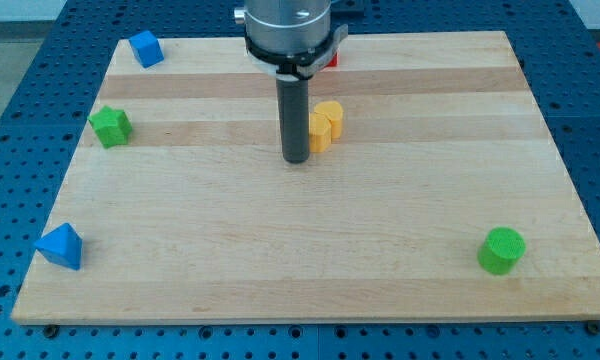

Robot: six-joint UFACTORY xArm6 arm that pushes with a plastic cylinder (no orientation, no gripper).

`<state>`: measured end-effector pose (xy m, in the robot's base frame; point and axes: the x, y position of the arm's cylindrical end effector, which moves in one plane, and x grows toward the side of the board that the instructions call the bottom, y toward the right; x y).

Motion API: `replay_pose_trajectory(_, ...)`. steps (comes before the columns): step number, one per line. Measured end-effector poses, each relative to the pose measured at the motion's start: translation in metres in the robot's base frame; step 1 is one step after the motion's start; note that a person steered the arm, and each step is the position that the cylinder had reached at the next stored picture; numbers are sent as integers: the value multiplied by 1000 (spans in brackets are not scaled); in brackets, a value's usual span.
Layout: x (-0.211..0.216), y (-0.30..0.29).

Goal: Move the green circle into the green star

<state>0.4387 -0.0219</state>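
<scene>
The green circle [502, 250] is a short green cylinder near the view's bottom right of the wooden board [310, 250]. The green star [111, 127] sits near the board's left edge, in the upper half. My tip [297, 159] stands near the board's middle, far from both green blocks, roughly midway between them. It is just left of a yellow block [326, 125] and seems to touch or nearly touch it.
A blue block [145, 48] sits at the view's top left corner. A blue triangular block [60, 246] sits at the bottom left. A red block [331, 58] is mostly hidden behind the arm's housing at the top.
</scene>
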Motion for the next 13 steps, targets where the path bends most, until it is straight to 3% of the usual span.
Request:
replay_pose_trajectory(1, 22, 45)
replay_pose_trajectory(3, 43, 238)
replay_pose_trajectory(4, 97, 298)
replay_pose_trajectory(5, 138, 300)
replay_pose_trajectory(6, 135, 245)
replay_pose_trajectory(8, 73, 54)
replay_pose_trajectory(9, 72, 56)
replay_pose_trajectory(10, 85, 128)
replay_pose_trajectory(11, 124, 131)
replay_pose_trajectory(12, 119, 81)
replay_pose_trajectory(13, 63, 5)
